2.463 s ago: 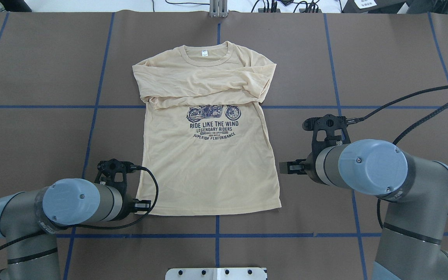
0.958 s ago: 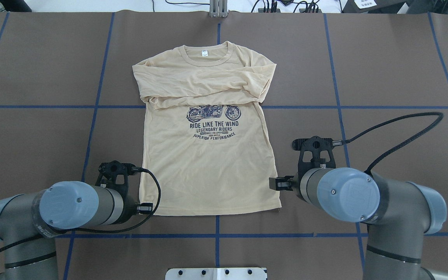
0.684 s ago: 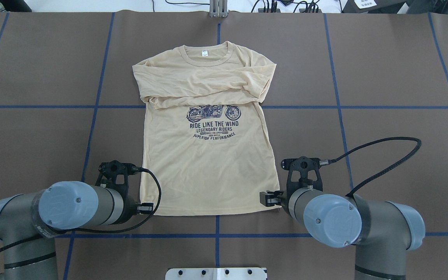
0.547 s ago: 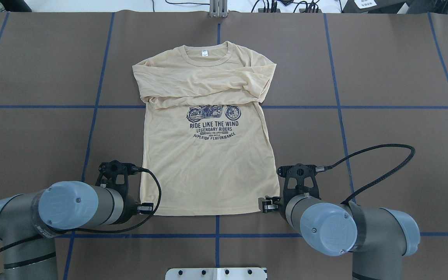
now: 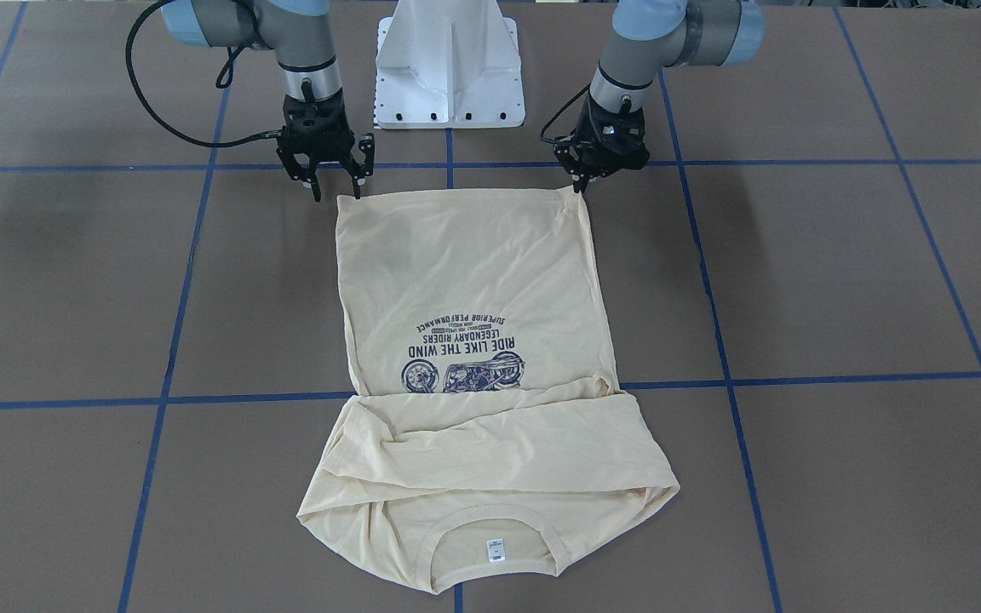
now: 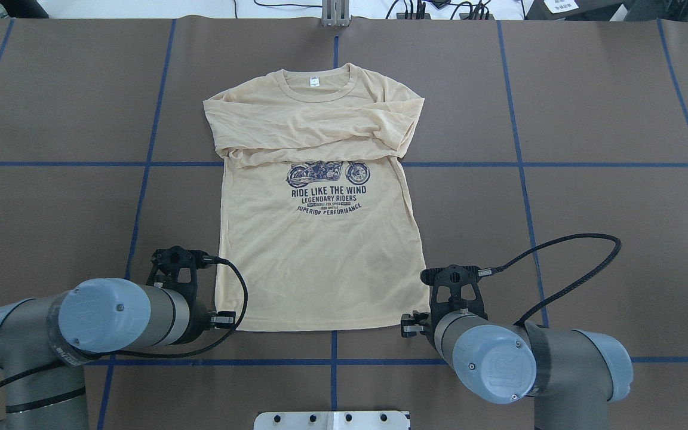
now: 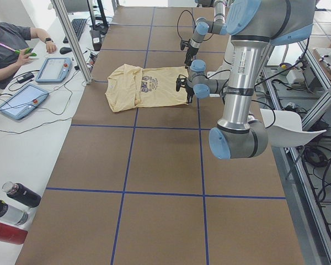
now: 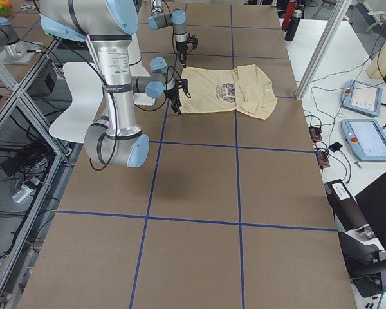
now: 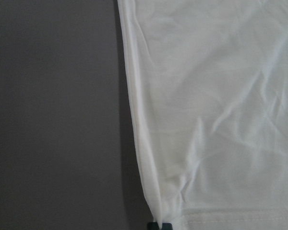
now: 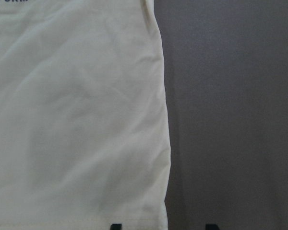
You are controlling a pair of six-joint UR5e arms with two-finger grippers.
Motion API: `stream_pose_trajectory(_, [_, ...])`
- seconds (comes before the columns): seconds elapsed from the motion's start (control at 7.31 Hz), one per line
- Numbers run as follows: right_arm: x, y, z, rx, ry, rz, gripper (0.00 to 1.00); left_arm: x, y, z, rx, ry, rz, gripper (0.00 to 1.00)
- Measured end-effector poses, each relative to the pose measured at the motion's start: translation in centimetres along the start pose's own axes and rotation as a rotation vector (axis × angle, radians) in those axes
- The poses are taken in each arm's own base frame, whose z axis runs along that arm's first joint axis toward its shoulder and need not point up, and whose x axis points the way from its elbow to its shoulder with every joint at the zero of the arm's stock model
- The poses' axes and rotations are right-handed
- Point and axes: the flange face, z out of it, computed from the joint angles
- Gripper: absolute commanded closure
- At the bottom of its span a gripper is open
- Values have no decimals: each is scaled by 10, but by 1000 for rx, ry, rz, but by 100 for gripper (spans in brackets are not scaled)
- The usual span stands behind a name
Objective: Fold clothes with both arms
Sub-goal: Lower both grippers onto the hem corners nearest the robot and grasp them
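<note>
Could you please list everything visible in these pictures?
shirt: one, cream with navy print, flat mid-table, sleeves folded across chest.
table: one, brown with blue lines, beneath shirt.
tablets: two, grey-blue, side bench.
bottles: three, two dark, one red, bench end.
person: one, grey top, sitting at bench.
base: one, white, between the arms.
arms: two, silver-grey with blue caps, either side of hem.
left claw: one, black, shut on shirt's hem corner.
right claw: one, black, open at other hem corner.
</note>
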Motion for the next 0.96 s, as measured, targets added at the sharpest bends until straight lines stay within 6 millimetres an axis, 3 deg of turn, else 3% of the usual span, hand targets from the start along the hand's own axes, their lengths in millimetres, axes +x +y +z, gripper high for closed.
stream_pose_trajectory(0.41, [0,1,3,-2,4,3,49,0,0,0,1,1,0,100])
stream_pose_trajectory(0.68, [0,1,4,-3,5,8,64,0,0,0,-1,1,0,100])
stream_pose_trajectory(0.96, [-1,2,4,-3,5,25,63,1,0,-2,0,5,1,100])
